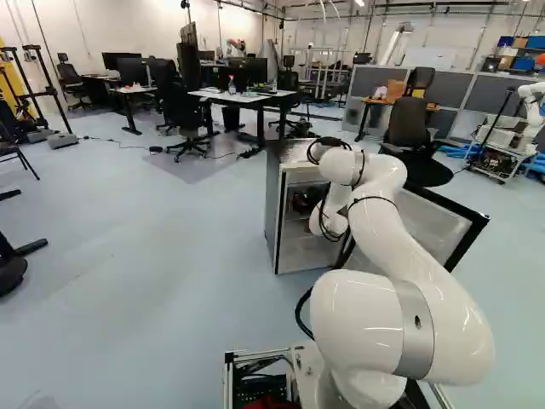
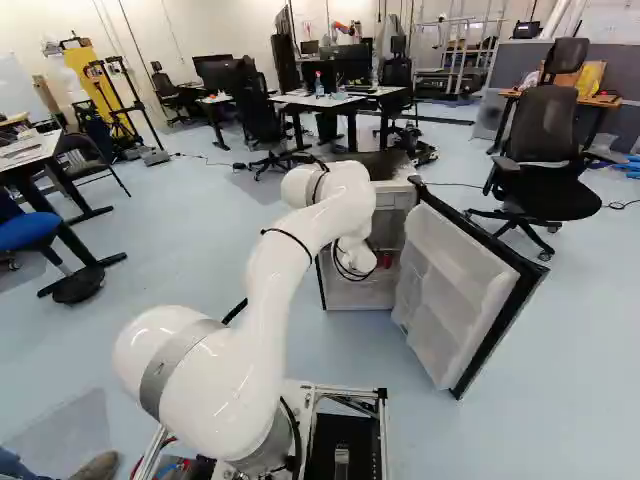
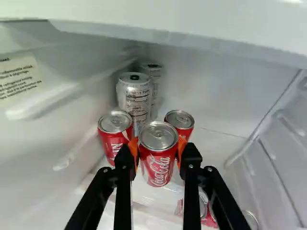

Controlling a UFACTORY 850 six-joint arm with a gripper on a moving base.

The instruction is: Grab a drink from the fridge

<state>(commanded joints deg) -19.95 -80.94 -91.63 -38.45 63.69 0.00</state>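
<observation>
Clamping red can w/ gripper | nbr cans close | fridge door wide

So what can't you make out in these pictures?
- Wrist view: most of the rear silver can, behind the nearer silver can.
- Wrist view: part of the low red can, behind the gripper.
- Wrist view: the rest of the can top cut off by the edge.
- Left base view: much of the fridge's inside, behind the arm.
</observation>
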